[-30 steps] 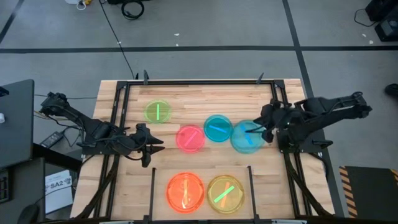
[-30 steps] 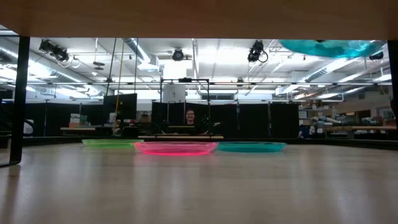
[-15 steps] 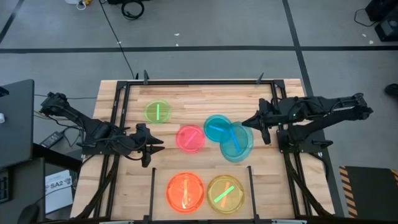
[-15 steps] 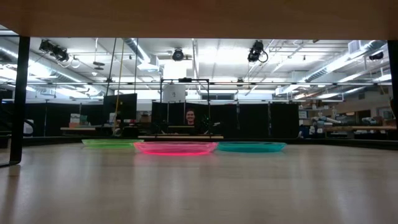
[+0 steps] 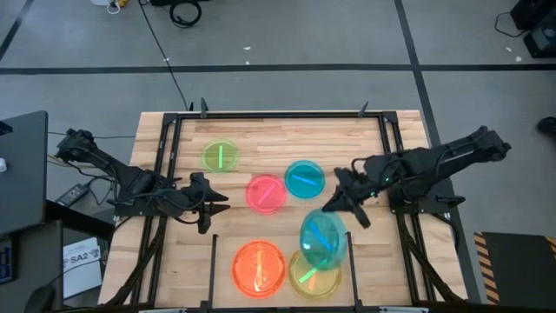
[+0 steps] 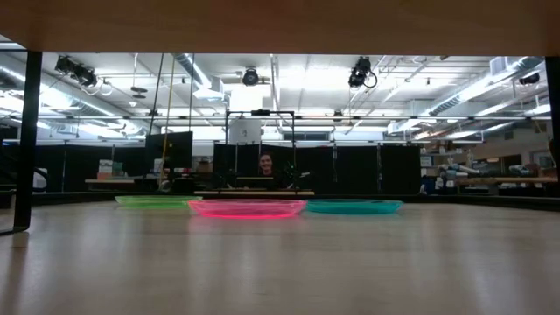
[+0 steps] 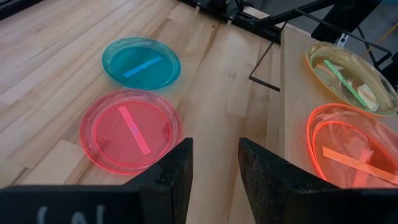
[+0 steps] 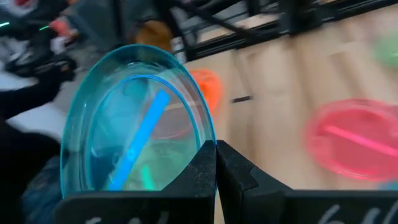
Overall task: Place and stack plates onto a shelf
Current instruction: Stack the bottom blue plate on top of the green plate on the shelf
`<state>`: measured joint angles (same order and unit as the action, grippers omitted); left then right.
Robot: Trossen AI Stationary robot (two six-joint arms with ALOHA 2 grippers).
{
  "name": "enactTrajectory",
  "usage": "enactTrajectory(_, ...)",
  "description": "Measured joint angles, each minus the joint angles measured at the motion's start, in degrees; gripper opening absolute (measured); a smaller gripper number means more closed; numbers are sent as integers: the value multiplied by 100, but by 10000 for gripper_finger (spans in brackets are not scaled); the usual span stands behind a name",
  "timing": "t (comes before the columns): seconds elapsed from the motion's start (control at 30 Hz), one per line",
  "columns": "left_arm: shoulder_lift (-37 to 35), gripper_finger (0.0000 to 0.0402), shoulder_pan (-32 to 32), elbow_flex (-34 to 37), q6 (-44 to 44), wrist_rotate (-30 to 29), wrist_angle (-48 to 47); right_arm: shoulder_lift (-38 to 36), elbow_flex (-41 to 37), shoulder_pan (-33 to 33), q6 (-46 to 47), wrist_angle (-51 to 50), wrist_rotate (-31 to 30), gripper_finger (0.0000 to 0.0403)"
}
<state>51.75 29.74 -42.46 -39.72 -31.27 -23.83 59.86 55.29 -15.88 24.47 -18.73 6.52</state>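
Right gripper [image 5: 339, 202] is reaching in over the table's middle, fingers pinched tight on the rim of a cyan plate [image 5: 323, 241]. In the right wrist view that plate [image 8: 134, 140] stands beyond the closed fingertips, tilted up on edge, blue stripe running across it. From above it hangs over the yellow-green plate [image 5: 311, 274], covering that plate's upper part.

Shelf [image 5: 280, 236]: raised wooden board at the near edge of the table. Orange plate [image 5: 259, 268] and the yellow-green one sit side by side on it. Left wrist view shows the orange plate [image 7: 351, 144] with a second rim inside it, so likely two stacked; exact count not clear.

Loose on the wooden table [image 5: 261, 139]: green plate [image 5: 220, 156] toward the far left, pink plate [image 5: 266, 192] in the middle, a second cyan plate [image 5: 304, 178] just beside the pink one. Low view shows these three flat on the tabletop.

Left gripper [image 5: 217, 204] waits at the table's left side, fingers parted with a gap between them, nothing held; pink plate [image 7: 129, 129] lies just ahead of it.
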Motion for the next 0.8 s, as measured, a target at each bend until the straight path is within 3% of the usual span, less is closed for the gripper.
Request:
enactTrajectory(0.23,0,134,0,0,0,0,0,599,0,-393,13,672,367,9)
enactTrajectory(0.8,0,134,0,0,-2,0,0,1525,0,-625,297,667,379,9)
